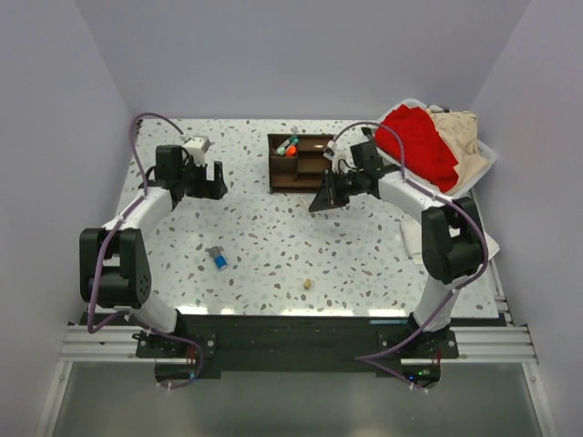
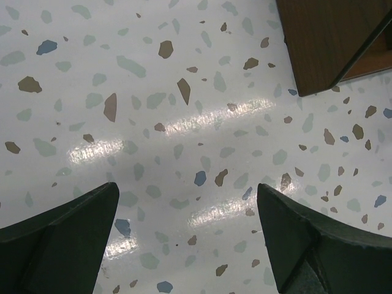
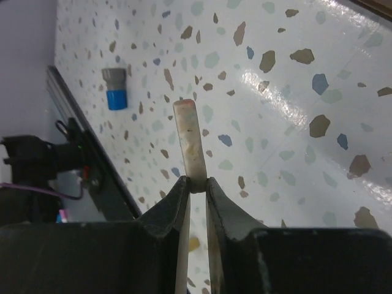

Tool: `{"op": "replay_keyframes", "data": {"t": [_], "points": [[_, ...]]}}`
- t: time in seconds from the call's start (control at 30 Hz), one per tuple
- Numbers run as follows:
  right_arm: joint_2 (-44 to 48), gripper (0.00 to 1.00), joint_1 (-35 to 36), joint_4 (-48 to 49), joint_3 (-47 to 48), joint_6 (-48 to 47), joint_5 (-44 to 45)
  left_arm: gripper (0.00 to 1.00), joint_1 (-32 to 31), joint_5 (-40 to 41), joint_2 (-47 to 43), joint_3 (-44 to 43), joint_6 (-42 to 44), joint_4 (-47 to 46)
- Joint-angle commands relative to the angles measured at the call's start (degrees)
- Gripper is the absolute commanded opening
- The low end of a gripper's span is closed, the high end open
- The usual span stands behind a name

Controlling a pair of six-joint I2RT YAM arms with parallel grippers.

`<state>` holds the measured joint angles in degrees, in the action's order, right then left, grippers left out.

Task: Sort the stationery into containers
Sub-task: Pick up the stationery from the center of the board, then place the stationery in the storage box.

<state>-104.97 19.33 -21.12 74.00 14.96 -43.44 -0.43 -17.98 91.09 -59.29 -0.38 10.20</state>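
Right pincer clamps a whitish pen, left pincer gapes — organiser part-filled, I'd say; cylinder, tan bit unsorted

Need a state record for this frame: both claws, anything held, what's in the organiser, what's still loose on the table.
left claw: open, empty, over bare table, organiser corner just ahead
right claw: shut on a pale stick, near the organiser's front right corner
organiser: markers in its rear left part, one orange-capped
loose items: blue-grey cylinder; tan bit
basket: far right, red and beige cloth inside
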Motion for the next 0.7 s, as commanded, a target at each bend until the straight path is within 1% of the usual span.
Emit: {"op": "replay_keyframes", "data": {"t": [0.0, 0.03, 0.1, 0.2, 0.23, 0.33, 0.5, 0.67], "points": [[-2.5, 0.00, -2.4, 24.5, -6.1, 33.9, -4.8, 1.00, 0.4, -0.5, -0.1, -2.4, 0.1, -0.2], [-2.8, 0.00, -3.1, 26.5, -6.9, 38.2, -4.6, 1.00, 0.4, -0.3, -0.1, -2.6, 0.1, 0.0], [-3.9, 0.00, -4.1, 25.7, -7.2, 39.6, -3.8, 1.00, 0.4, -0.2, -0.1, -2.9, 0.1, 0.4], [-5.6, 0.00, -6.7, 28.1, -7.2, 42.7, -4.5, 1.00, 0.4, -0.1, 0.1, -3.6, 0.1, 1.1], [-6.0, 0.00, -7.7, 28.4, -6.9, 43.1, -4.4, 1.00, 0.4, 0.0, 0.2, -3.7, 1.6, 1.1], [-7.4, 0.00, -8.8, 31.2, -6.0, 45.2, -5.6, 1.00, 0.4, 0.0, 1.1, -4.7, 2.1, 1.7], [-9.6, 0.00, -9.1, 33.5, -4.7, 48.2, -5.1, 1.00, 0.4, -0.3, 3.2, -6.7, 2.2, 2.1], [-11.7, 0.00, -9.3, 32.9, -3.9, 49.6, -3.7, 1.00, 0.4, -0.5, 4.3, -8.8, 2.6, 2.1]]}}
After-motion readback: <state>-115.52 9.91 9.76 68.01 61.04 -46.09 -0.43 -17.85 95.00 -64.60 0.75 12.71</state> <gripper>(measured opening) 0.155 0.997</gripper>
